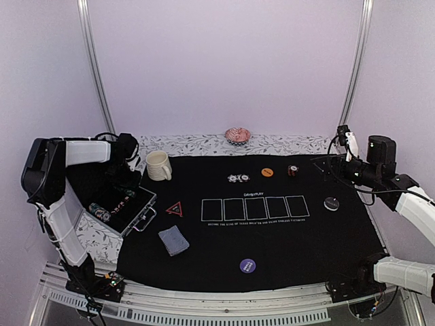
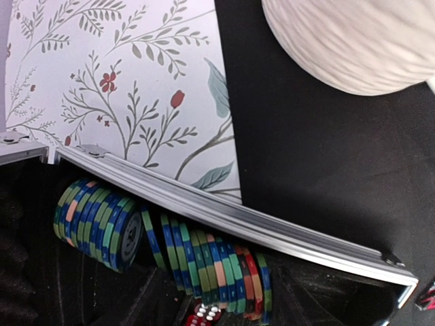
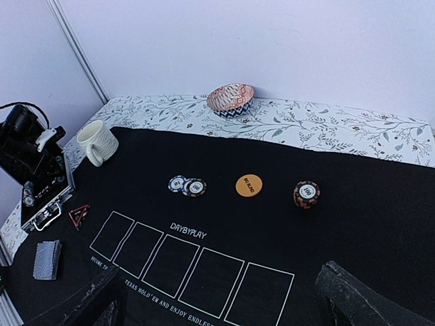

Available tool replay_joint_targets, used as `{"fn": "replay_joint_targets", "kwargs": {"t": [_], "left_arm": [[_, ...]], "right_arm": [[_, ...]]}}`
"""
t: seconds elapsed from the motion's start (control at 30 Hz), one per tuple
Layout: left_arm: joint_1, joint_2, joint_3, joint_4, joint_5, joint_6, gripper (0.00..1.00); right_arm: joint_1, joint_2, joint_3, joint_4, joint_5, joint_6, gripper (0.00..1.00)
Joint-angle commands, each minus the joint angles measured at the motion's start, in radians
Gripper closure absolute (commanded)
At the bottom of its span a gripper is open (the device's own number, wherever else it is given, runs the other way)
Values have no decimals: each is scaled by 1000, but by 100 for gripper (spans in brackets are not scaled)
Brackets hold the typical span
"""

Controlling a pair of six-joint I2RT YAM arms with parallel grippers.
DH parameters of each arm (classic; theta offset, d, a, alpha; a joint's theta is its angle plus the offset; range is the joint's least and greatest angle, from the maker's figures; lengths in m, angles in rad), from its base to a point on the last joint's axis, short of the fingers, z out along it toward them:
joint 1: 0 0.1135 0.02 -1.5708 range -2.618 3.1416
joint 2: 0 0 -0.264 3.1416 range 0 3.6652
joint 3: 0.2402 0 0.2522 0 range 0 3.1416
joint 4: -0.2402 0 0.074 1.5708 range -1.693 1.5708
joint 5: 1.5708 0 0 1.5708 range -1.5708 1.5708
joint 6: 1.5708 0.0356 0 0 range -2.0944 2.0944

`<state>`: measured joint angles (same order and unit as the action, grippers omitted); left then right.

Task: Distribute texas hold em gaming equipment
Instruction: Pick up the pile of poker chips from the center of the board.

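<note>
An open metal case (image 1: 129, 207) lies at the mat's left edge with striped-edge poker chips (image 1: 100, 212) inside. My left gripper (image 1: 126, 180) hangs over the case's far end; its fingers show at the bottom of the left wrist view, which shows a row of chips (image 2: 204, 261) standing on edge below the case rim (image 2: 238, 217). On the black mat lie two chips (image 1: 238, 178), an orange button (image 1: 267, 172), a chip stack (image 1: 293, 170), a black button (image 1: 331, 203), a purple button (image 1: 248, 265), the triangle (image 1: 175, 208) and the card deck (image 1: 174, 240). My right gripper (image 3: 222, 275) is open and empty above the mat's right side.
A cream mug (image 1: 158, 165) stands just right of my left gripper, close to the case. The pink dish (image 1: 238, 135) sits on the floral cloth behind the mat. Red dice (image 2: 202, 314) lie in the case among the chips. Five white card outlines (image 1: 255, 208) mark the mat's middle.
</note>
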<state>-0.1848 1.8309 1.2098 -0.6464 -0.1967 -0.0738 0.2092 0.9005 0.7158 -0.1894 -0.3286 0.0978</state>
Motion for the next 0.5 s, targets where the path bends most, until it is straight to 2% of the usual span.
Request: {"fn": "replay_joint_targets", "kwargs": {"t": [0.0, 0.47], "left_arm": [[16, -19, 23, -15, -43, 23, 46], [21, -20, 27, -17, -16, 27, 44]], "right_arm": [[-2, 5, 0, -4, -16, 6, 1], [-2, 8, 4, -8, -20, 3, 1]]}}
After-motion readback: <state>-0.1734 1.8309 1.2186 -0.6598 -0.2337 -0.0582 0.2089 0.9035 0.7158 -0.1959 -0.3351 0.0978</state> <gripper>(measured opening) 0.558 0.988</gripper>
